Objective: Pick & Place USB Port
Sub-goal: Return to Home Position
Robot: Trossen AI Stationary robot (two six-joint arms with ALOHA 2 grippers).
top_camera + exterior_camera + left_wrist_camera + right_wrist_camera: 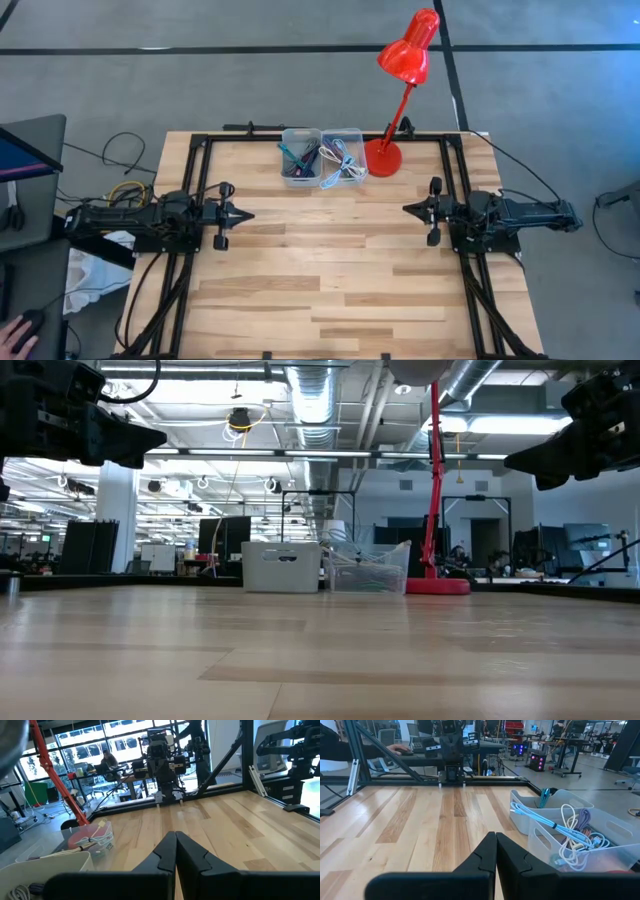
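Two clear plastic bins sit side by side at the table's far edge. The left bin (299, 156) holds dark and teal items; the right bin (343, 158) holds coiled white and light-blue cables (570, 835). No single USB port shows apart from these. My left gripper (246, 215) hovers shut above the table's left side, pointing right. My right gripper (407, 208) hovers shut above the right side, pointing left. Both are well above the table in the low view, left gripper (160, 438) and right gripper (510, 460).
A red desk lamp (405, 60) stands with its base (383, 158) right beside the cable bin. A black frame (200, 150) runs around the table. The wooden tabletop (330, 260) between and in front of the arms is bare. A person's hand (15, 335) shows off the table's near-left corner.
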